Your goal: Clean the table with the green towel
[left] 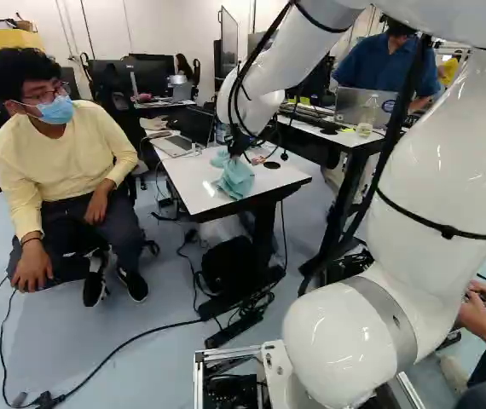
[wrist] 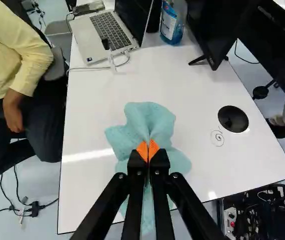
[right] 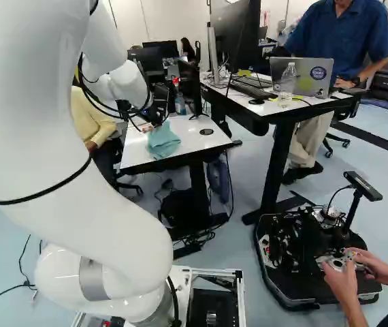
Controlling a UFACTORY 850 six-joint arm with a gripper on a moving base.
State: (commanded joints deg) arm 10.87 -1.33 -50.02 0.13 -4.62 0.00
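Note:
My gripper (left: 238, 146) is over the small white table (left: 193, 189), and the green towel (left: 236, 177) hangs from it near the table's front edge. In the wrist view the gripper (wrist: 148, 152) is shut on the bunched towel (wrist: 152, 118), its orange pads pinching the cloth. The towel spreads out on both sides of the fingers, its lower part partly hidden behind them. A small spiral mark (wrist: 217, 138) shows on the tabletop beside the round black cap.
A laptop (wrist: 105, 30), a blue bottle (wrist: 172, 21) and a monitor (wrist: 213, 30) stand on the table's far part. The round cap (wrist: 233, 119) sits beside the towel. A person sits close to the table's left side. A taller desk (right: 286, 112) stands to the right.

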